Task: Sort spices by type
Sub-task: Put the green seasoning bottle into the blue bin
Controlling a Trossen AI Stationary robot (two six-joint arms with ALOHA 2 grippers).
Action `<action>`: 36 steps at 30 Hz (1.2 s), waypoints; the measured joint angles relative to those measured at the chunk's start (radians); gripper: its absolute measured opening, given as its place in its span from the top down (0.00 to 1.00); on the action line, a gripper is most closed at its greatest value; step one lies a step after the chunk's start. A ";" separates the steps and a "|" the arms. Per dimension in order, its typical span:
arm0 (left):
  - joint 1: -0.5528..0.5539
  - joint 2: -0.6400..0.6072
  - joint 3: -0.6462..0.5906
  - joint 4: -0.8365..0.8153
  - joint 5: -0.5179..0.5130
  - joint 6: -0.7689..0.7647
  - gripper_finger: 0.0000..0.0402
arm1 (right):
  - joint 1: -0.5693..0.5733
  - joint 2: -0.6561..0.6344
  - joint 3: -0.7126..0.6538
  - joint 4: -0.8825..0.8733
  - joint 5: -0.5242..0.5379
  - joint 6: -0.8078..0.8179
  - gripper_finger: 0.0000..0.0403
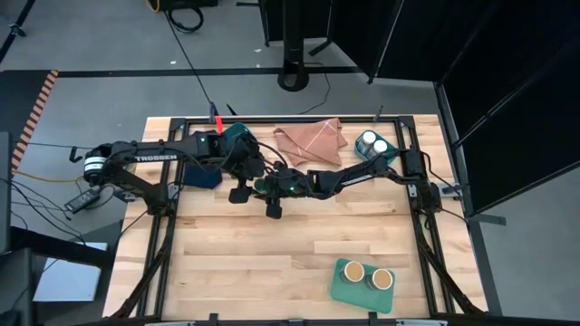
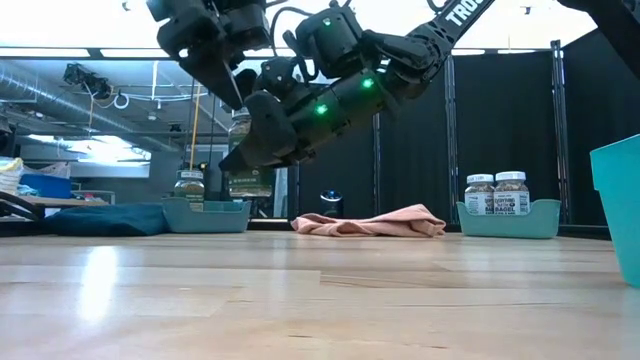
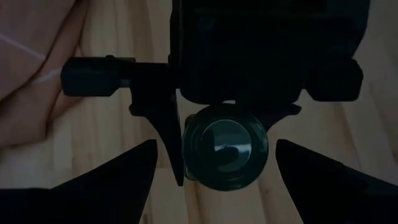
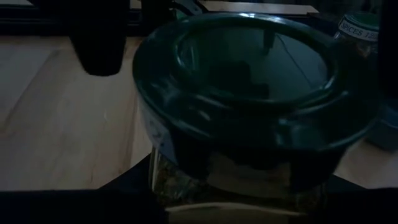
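Note:
A dark green-lidded jar [image 1: 260, 184] hangs in my right gripper [image 1: 265, 186], mid-table, left of centre. In the left wrist view I look straight down on its lid [image 3: 225, 144]. My left gripper [image 1: 243, 174] hovers just above it, open, with its fingers wide on either side and not touching. A second dark-lidded jar [image 2: 190, 185] stands in the far-left teal bin [image 1: 237, 136]. Two white-lidded jars [image 1: 376, 143] stand in the far-right teal bin [image 2: 498, 220]. Two tan-topped jars [image 1: 367, 274] stand on the green tray [image 1: 340, 288]. My right gripper pinches the jar between its two fingers, on the glass body [image 4: 186, 180] just under the lid. The fingers come in level from the table's right. The jar stands upright and is lifted clear of the table, with its lower part [image 2: 250, 183] showing below the gripper.
A pink cloth [image 1: 310, 140] lies at the far edge between the bins. A dark blue cloth [image 1: 201, 177] lies beside the left arm. Bare wood stretches across the near half, apart from the tray, whose edge [image 2: 620, 200] looms at the right of the low view.

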 joint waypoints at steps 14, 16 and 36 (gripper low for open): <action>-0.003 0.003 -0.002 0.002 -0.019 0.002 0.18 | -0.001 0.000 0.001 0.008 0.001 0.000 0.50; -0.003 0.003 -0.002 0.002 -0.020 0.003 0.19 | -0.001 0.000 0.001 0.007 0.001 0.000 0.50; -0.014 0.025 -0.002 0.027 -0.009 -0.027 0.35 | 0.000 0.000 0.002 0.025 0.003 0.000 0.50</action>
